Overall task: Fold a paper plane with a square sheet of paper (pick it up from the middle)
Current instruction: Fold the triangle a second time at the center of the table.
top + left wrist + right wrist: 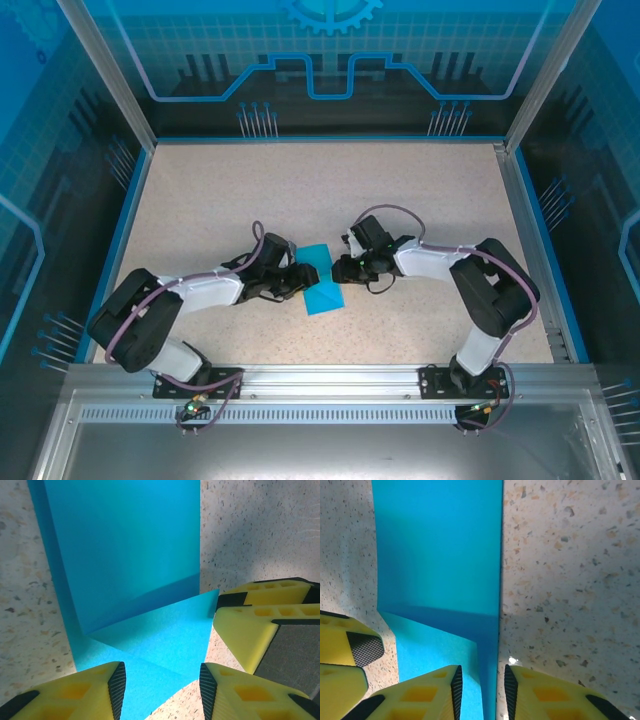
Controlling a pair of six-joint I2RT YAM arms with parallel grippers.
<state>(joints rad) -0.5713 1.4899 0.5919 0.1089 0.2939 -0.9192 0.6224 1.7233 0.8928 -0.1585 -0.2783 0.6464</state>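
The cyan-blue sheet of paper (322,282) lies on the table between the two grippers, folded over on itself. In the left wrist view the paper (125,545) shows a triangular flap (165,630) turned over it. My left gripper (162,680) stands open just above the flap's near edge, holding nothing. My right gripper (481,680) is open too, straddling the paper's (440,545) straight right edge, with a folded flap (430,645) under its left finger. In the top view the left gripper (300,281) and right gripper (341,268) meet at the sheet from either side.
The speckled beige table (320,190) is ringed by blue walls and a metal rail (320,378) at the near edge. The right gripper's yellow fingers (260,615) crowd the left wrist view. The left gripper's fingers (350,650) stand close beside the right one.
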